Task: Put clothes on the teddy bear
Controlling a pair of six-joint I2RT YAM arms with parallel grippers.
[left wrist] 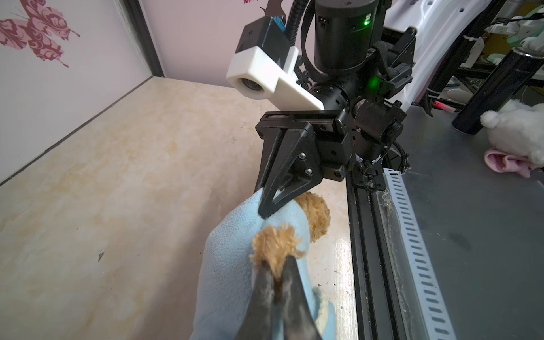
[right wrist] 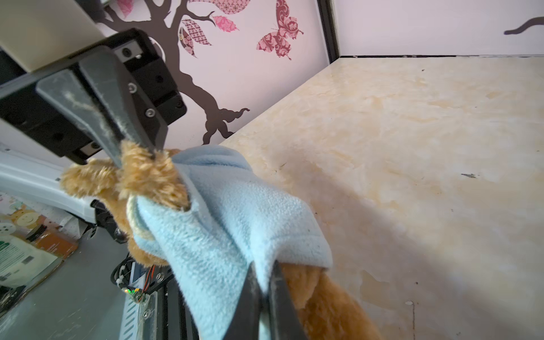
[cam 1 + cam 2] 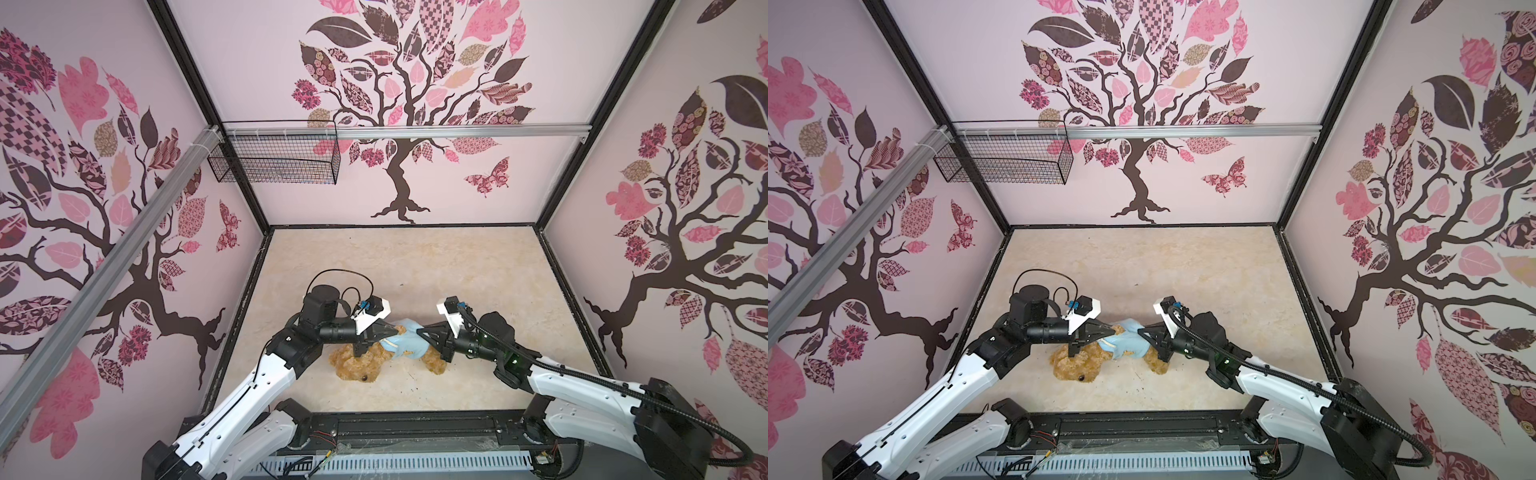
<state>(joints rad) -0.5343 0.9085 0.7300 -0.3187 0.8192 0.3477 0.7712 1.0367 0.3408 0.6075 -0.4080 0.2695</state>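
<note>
The teddy bear is held up above the tabletop, head toward the front left, in both top views. A light blue shirt covers its body. My left gripper is shut on a furry paw that sticks out of the shirt's sleeve. My right gripper is shut on a fold at the hem of the shirt, beside a bare brown leg. The two grippers face each other over the bear, left gripper and right gripper a short gap apart.
A black wire basket hangs from the rail on the back wall. A black rail runs along the table's front edge. Patterned walls close in three sides. A white plush toy lies outside, past the front rail.
</note>
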